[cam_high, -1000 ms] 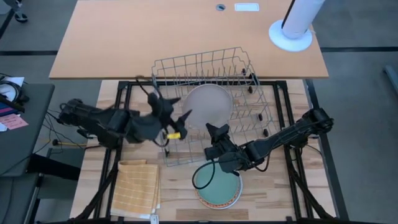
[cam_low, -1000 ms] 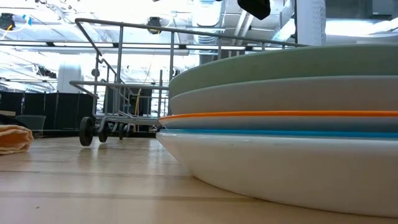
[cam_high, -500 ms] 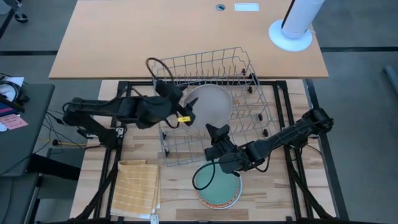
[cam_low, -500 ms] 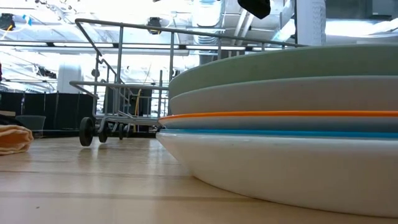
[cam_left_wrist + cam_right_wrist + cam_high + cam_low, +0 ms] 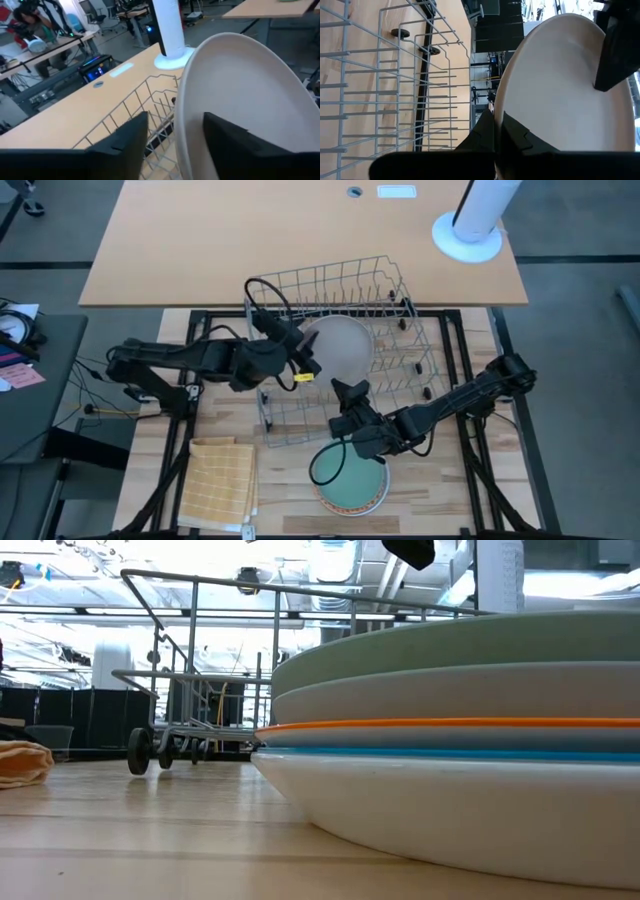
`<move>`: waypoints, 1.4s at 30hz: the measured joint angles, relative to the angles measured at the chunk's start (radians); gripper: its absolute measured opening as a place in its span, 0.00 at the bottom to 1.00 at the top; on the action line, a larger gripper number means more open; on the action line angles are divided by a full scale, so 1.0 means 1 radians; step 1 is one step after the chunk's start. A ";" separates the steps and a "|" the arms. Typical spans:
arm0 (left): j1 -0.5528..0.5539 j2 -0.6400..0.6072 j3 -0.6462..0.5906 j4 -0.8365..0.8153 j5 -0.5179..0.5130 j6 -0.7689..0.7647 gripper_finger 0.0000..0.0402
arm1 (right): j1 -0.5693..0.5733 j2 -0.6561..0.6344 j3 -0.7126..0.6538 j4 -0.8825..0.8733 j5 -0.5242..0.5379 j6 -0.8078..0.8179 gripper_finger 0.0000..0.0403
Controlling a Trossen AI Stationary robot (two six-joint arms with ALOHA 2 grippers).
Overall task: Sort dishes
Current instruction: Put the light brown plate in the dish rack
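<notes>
Beige-grey plate: tilted above wire rack, rim straddled by spread left tool, gripped by right tool. Remaining stack on surface. Advice: seat plate between tines before letting go

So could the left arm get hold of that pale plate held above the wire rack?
Probably yes. The left gripper is already at the beige plate above the rack, its open jaws straddling the plate's rim. The right gripper pinches the same plate's edge.
</notes>
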 joint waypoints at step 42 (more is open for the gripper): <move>0.029 -0.064 0.045 0.080 0.060 0.360 0.00 | 0.020 -0.001 0.000 0.002 0.040 0.087 0.58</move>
